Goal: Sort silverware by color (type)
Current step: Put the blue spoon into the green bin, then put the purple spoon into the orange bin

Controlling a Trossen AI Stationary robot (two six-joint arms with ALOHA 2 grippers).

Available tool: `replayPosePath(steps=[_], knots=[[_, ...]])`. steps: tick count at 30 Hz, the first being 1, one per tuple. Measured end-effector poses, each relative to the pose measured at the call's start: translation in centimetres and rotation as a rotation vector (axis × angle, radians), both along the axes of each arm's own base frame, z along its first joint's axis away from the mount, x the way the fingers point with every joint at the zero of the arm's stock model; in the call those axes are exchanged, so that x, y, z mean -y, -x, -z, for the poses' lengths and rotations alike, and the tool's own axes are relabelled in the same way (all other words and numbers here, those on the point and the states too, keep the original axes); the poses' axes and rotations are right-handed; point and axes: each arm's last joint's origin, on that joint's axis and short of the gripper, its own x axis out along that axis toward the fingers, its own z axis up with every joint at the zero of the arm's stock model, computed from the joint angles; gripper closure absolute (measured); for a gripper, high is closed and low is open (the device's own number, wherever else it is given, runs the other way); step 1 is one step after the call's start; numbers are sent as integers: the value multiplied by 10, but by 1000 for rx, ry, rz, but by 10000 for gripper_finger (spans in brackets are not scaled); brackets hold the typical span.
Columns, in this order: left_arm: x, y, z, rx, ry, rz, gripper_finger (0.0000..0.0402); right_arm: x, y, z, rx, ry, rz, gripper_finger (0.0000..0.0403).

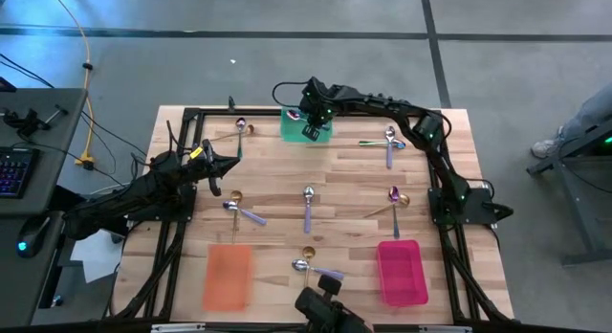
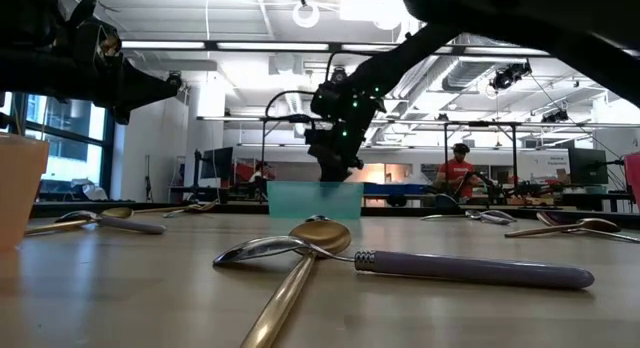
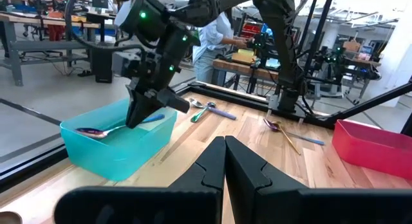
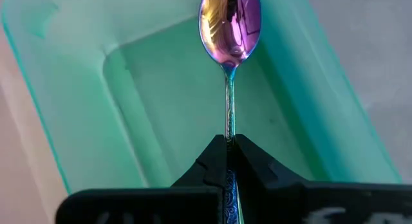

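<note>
Nearest the front edge of the tabletop, a lavender-handled spoon crosses a gold spoon. Mid-table, the left claw hangs pinched shut, empty. At the far edge, the right claw clamps an iridescent spoon above the green tray.

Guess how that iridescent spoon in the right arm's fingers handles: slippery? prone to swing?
The iridescent spoon looks polished, so probably slippery. The right gripper pinches only the middle of its thin handle, so it may pivot. It looks stiff and light, hanging over the green tray.
</note>
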Motion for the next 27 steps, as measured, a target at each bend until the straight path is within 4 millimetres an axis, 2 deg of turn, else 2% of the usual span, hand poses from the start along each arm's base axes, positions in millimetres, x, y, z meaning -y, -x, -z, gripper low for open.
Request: replayPosePath(steps=[6, 11, 15, 19, 21, 24, 27], knots=[[0, 0, 0, 0, 2, 0, 401, 1, 0, 5, -8, -8, 4, 393], [0, 0, 0, 0, 2, 0, 401, -1, -1, 4, -6, -7, 0, 354], [1, 0, 0, 0, -4, 34, 401, -7, -1, -17, 26, 18, -14, 332], [3, -1, -1, 11, -13, 108, 401, -20, -2, -46, 81, 69, -59, 349], [4, 0, -3, 1, -8, 140, 401, -24, -6, -50, 150, 98, -63, 371], [6, 1, -7, -15, -5, 170, 401, -30, -10, -41, 252, 118, -75, 397], [6, 1, -8, -56, -3, 186, 401, -43, -11, -29, 327, 119, -75, 395]])
